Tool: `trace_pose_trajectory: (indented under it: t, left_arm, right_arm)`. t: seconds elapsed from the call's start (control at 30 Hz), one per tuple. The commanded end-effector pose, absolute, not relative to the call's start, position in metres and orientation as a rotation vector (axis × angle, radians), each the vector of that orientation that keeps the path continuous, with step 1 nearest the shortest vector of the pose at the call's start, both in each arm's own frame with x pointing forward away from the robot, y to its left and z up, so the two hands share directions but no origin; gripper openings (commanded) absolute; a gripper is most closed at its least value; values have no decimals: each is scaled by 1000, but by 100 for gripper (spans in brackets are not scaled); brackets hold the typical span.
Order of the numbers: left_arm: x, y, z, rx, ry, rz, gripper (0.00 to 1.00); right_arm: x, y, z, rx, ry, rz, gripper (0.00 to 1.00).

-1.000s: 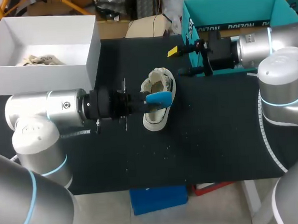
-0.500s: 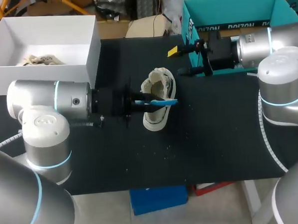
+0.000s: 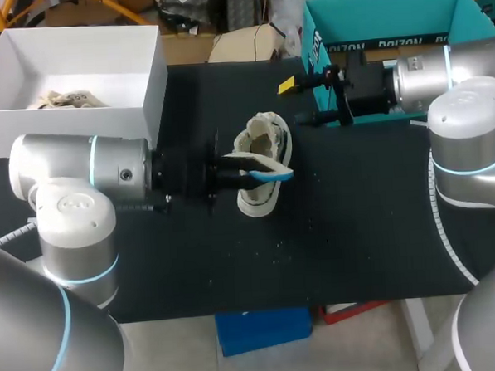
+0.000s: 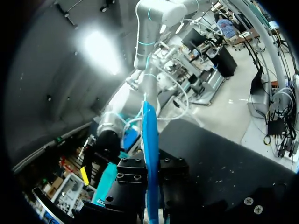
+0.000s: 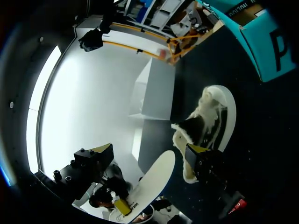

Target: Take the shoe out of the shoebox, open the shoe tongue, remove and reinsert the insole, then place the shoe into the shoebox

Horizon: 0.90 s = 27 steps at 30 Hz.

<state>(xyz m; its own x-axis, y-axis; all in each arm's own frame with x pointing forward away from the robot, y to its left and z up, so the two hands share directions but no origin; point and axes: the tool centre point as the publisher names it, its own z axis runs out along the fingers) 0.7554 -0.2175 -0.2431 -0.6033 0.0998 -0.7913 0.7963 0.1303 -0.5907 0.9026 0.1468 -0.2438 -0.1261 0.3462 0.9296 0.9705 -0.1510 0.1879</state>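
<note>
While the shoe (image 3: pixel 263 161) lies mid-worktop (image 3: pixel 358 229) with its long axis near-to-far, the left end effector (image 3: pixel 245 171) clamps the blue insole (image 3: pixel 273 174) on edge over it, insole pointing right. Right end effector (image 3: pixel 299 101) hangs wide open beside the teal box (image 3: pixel 388 18).

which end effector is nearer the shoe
Left. The left end effector is right at the shoe, gripping the blue insole above it; the right end effector hangs apart from it, touching nothing.

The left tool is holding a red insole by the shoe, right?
Not quite. The insole is blue, not red, as the head view shows. The left tool does hold it by the shoe.
</note>
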Motion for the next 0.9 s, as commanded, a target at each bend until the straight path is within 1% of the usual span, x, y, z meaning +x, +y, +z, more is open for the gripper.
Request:
trace_pose_trajectory:
  t: [0.03,0.27,0.47,0.9]
  left_arm:
    - [746,-214,-261,999,1550,-1409,0]
    - [765,-205,-283,1248,1334,-1363,0]
    - [787,-202,-290,1415,1216,-1260,0]
    - [787,-202,-290,1415,1216,-1260,0]
  right_arm:
    - [902,148,-245,-1525,-1493,-1292,100]
    - [902,148,-245,-1525,-1493,-1292,100]
    - [902,148,-245,-1525,-1493,-1292,100]
    - [902,148,-245,-1525,-1493,-1292,100]
